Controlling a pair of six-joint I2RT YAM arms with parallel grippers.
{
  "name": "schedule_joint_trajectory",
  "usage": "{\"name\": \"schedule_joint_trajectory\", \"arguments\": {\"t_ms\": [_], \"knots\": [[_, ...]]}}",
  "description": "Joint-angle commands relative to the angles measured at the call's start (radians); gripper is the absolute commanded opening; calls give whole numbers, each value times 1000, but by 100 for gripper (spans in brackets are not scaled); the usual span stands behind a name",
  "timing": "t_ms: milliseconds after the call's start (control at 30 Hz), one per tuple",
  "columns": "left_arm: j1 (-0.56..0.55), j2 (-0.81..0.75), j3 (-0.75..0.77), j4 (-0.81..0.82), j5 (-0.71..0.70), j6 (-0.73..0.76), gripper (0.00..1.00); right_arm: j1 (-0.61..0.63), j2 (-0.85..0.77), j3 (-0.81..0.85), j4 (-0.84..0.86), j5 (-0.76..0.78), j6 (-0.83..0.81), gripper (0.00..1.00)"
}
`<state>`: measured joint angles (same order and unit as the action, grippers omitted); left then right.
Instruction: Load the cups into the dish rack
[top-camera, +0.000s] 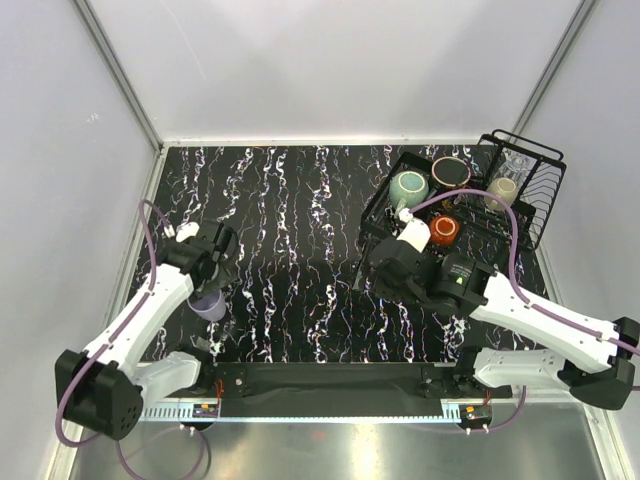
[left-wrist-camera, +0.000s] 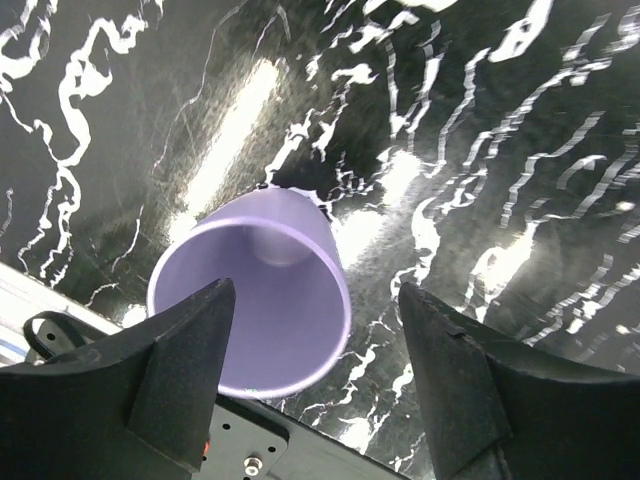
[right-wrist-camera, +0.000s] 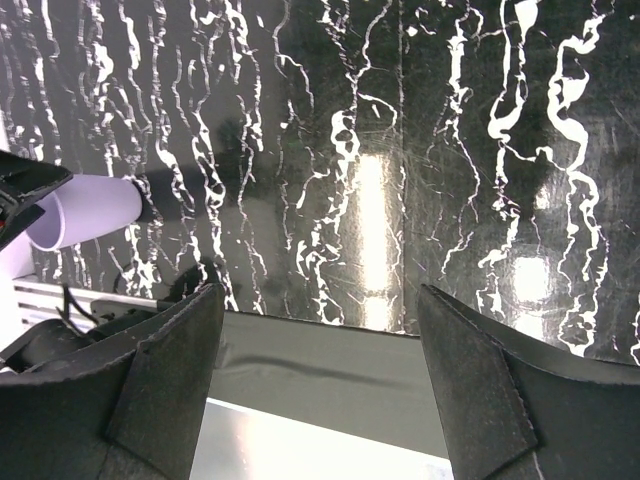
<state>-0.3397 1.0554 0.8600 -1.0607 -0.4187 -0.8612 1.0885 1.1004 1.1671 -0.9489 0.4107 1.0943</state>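
Note:
The lavender tumbler (top-camera: 208, 303) stands mouth up on the marble table near its front left. My left gripper (top-camera: 207, 283) hovers just above it, open. In the left wrist view the tumbler (left-wrist-camera: 260, 290) lies below the left gripper (left-wrist-camera: 312, 292), close to the left finger, with the jaws not touching it. The black wire dish rack (top-camera: 545, 200) at the back right holds the teal-green mug (top-camera: 408, 187), the tan-rimmed dark mug (top-camera: 450, 172), the beige mug (top-camera: 502, 190), the clear glass (top-camera: 517, 160) and the small orange mug (top-camera: 443, 231). My right gripper (top-camera: 368, 272) is open and empty in front of the rack.
The black marble-patterned table (top-camera: 290, 200) is walled by white panels. A black base bar (top-camera: 330, 378) runs along the near edge. In the right wrist view the open right gripper (right-wrist-camera: 320, 290) faces that near edge (right-wrist-camera: 330, 360), with the tumbler (right-wrist-camera: 85, 210) at far left.

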Motion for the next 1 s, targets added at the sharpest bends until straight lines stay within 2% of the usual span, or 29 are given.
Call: {"name": "schedule_joint_trajectory", "arguments": {"t_ms": [0, 133, 200, 233, 433, 467, 633, 700, 800, 833, 867, 933, 967], "knots": [[27, 38, -38, 82, 57, 5, 63, 7, 10, -12, -5, 40, 35, 84], [48, 69, -59, 113, 106, 21, 46, 7, 29, -30, 35, 23, 26, 84], [50, 68, -67, 123, 109, 24, 41, 7, 45, -20, 30, 20, 23, 84], [50, 64, -81, 130, 106, 24, 32, 8, 47, -12, 27, 19, 22, 85], [51, 72, -72, 133, 150, 34, 9, 7, 27, -32, 45, 13, 21, 85], [51, 71, -70, 133, 165, 37, 0, 7, 20, -38, 53, 10, 21, 85], [51, 29, -53, 154, 241, 65, 0, 7, -43, -75, 91, 7, 13, 86], [51, -24, -38, 192, 317, 102, 0, 7, -72, -86, 111, -6, 13, 86], [51, -92, 6, 240, 481, 155, 0, 7, -120, -129, 179, -21, -4, 87], [51, -110, 14, 266, 542, 174, 0, 7, -131, -141, 186, -24, -1, 91], [51, -157, 14, 306, 689, 203, 0, 7, -145, -150, 200, -30, -5, 91], [50, -208, -10, 457, 818, 192, 0, 5, -184, -200, 274, -64, -20, 94], [50, -253, -19, 517, 933, 162, 0, 7, -200, -220, 338, -76, -27, 95]]}}
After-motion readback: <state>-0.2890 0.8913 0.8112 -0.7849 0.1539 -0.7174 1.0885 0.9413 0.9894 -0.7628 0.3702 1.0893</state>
